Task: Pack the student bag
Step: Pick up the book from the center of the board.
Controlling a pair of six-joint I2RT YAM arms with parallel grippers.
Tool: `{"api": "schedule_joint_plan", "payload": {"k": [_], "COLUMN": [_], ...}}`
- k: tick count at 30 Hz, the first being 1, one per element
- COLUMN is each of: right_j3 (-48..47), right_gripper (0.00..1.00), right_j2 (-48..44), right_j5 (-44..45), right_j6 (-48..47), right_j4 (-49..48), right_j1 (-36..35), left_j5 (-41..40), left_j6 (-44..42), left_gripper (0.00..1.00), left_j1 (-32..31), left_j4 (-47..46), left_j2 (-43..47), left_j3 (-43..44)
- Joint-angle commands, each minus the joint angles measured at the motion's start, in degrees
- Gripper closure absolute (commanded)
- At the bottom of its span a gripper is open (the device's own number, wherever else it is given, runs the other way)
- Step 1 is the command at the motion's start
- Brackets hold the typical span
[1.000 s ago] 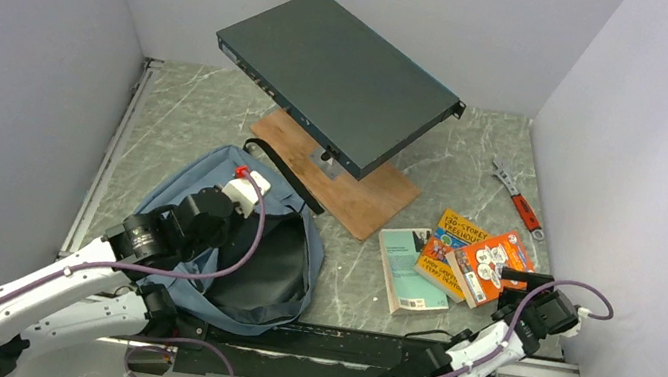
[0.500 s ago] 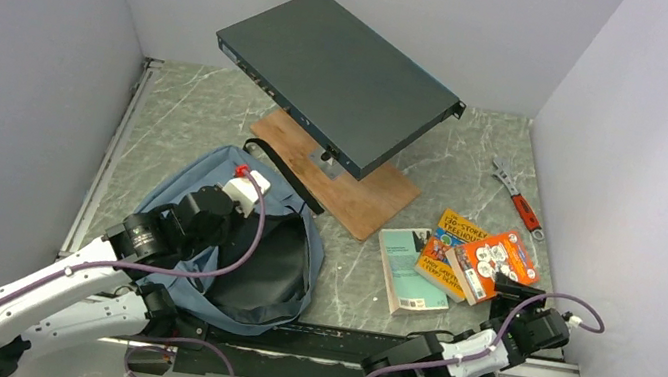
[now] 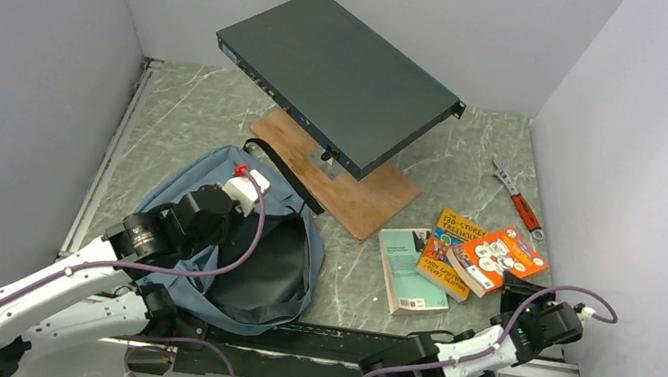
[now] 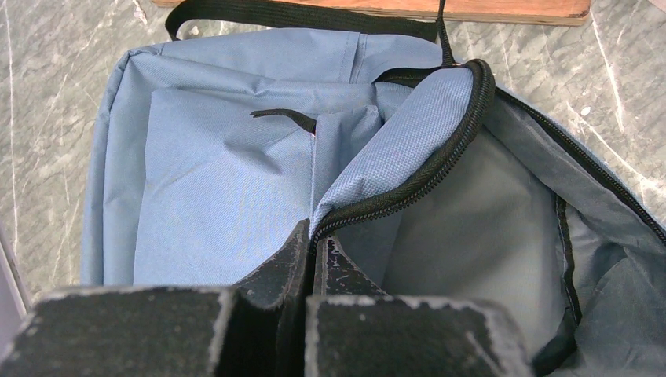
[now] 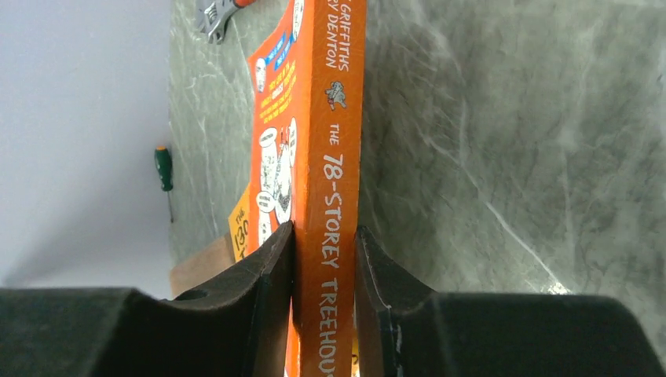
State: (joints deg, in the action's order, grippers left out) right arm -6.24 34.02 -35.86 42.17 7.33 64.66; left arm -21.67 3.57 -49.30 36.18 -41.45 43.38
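Grasp step: left jaws pinch zipper rim of soft blue-grey fabric backpack; right jaws pinch orange paperback right of it. Next: lift into backpack.

Raised metal box beyond student bag

The top view looks down from above and behind the arms, far enough back to take in the whole desk. The left wrist view sits close over the left hand, facing far into the bag. The right wrist view, rolled sideways, looks close along the right hand at the book and wrench. The top view shares all these.
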Motion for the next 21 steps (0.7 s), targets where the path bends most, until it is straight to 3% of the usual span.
{"api": "schedule_joint_plan", "payload": {"k": [1, 2, 7, 10, 18, 21], "right_j3": [-10.8, -12.6, -18.1, -22.1, -42.5, -51.0], "right_gripper": [0.96, 1.00, 1.00, 1.00, 1.00, 1.00], "right_j2": [0.3, 0.5, 2.9, 1.5, 7.1, 8.4], "right_j5": [2.7, 3.3, 10.2, 19.4, 33.5, 32.5], "right_j6": [-6.7, -7.3, -8.2, -7.0, -12.0, -15.5], "right_j4": [6.4, 7.5, 9.1, 10.6, 18.9, 20.0], "right_j1": [-0.8, -1.7, -13.9, -23.7, -43.4, -46.7], "left_j5": [0.7, 0.9, 1.5, 1.5, 2.0, 3.7], "left_j6": [-0.8, -0.8, -0.8, -0.7, -0.6, -0.7], "left_gripper": [1.00, 1.00, 1.00, 1.00, 1.00, 1.00], "left_j1": [0.6, 0.7, 1.0, 1.0, 1.3, 1.3], "left_j4": [-4.8, -4.8, -4.7, -4.6, -4.5, -4.5], "left_j2": [0.6, 0.6, 0.5, 0.4, 0.1, -0.5], "left_j3": [0.6, 0.6, 0.6, 0.6, 0.6, 0.8]}}
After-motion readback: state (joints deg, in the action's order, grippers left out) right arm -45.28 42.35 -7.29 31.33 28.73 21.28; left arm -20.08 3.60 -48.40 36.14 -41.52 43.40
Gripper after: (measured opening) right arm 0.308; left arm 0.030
